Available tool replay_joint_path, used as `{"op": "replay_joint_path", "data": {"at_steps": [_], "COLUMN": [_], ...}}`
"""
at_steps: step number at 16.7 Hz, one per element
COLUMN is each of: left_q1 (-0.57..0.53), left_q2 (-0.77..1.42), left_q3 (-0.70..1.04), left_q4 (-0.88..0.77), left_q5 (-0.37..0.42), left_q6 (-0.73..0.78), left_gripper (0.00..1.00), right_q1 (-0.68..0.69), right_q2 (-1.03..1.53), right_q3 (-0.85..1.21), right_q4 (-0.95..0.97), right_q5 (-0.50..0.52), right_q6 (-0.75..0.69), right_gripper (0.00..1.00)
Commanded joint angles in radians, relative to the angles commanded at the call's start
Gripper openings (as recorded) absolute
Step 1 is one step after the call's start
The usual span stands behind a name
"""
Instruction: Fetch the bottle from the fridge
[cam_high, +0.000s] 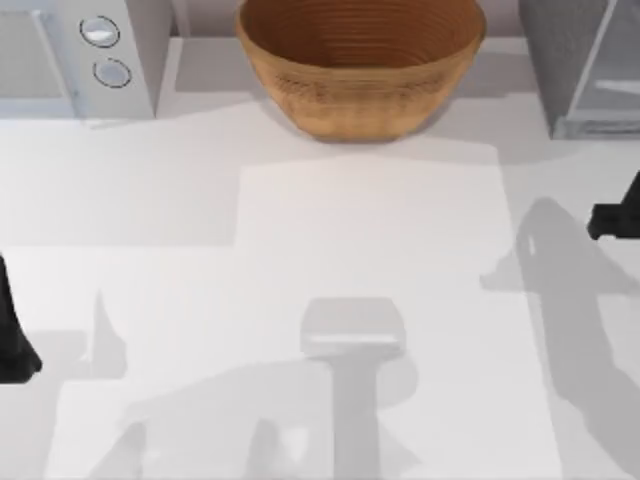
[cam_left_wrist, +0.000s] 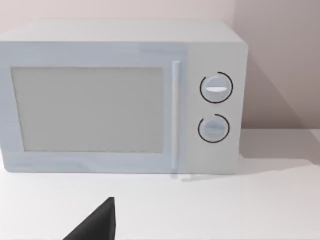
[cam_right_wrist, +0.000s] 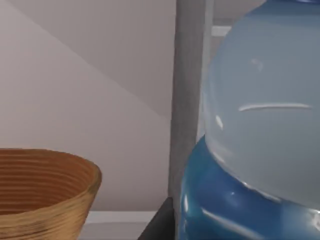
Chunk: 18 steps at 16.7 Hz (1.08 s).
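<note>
Fingers (cam_right_wrist: 155, 225) just beside bottle (cam_right_wrist: 260, 130)

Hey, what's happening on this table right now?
The right arm sits at the table's right edge near the fridge, and its wrist camera shows the bottle very close up, beside the fridge frame. The left arm is parked at the left edge, facing the microwave. A wooden bowl stands at the back.

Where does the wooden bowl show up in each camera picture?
Top view: wooden bowl at the table's back edge, centre.
Left wrist view: not in this picture.
Right wrist view: wooden bowl beside the fridge.
Shared landmark: the fridge, at the top view's back right.
</note>
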Motion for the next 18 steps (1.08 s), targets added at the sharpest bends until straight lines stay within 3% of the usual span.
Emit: {"op": "replay_joint_path", "data": {"at_steps": [6,10,14,18], "left_q1": [0.000,0.000,0.000,0.000], "left_q2": [0.000,0.000,0.000,0.000], "left_q3": [0.000,0.000,0.000,0.000], "left_q4": [0.000,0.000,0.000,0.000], "left_q5": [0.000,0.000,0.000,0.000], "left_q6": [0.000,0.000,0.000,0.000], "left_gripper": [1.00,1.00,1.00,1.00], "right_q1": [0.392,0.608,0.730,0.744], "right_q2": [0.615,0.935,1.097,1.115], "right_q3": [0.150,0.253,0.322,0.331], "right_q4": [0.346,0.532,0.638,0.651], "right_q5": [0.390,0.586,0.692,0.704], "right_q6": [0.036,0.074,0.100,0.104], "right_gripper": [0.00,0.00,0.00,0.00]}}
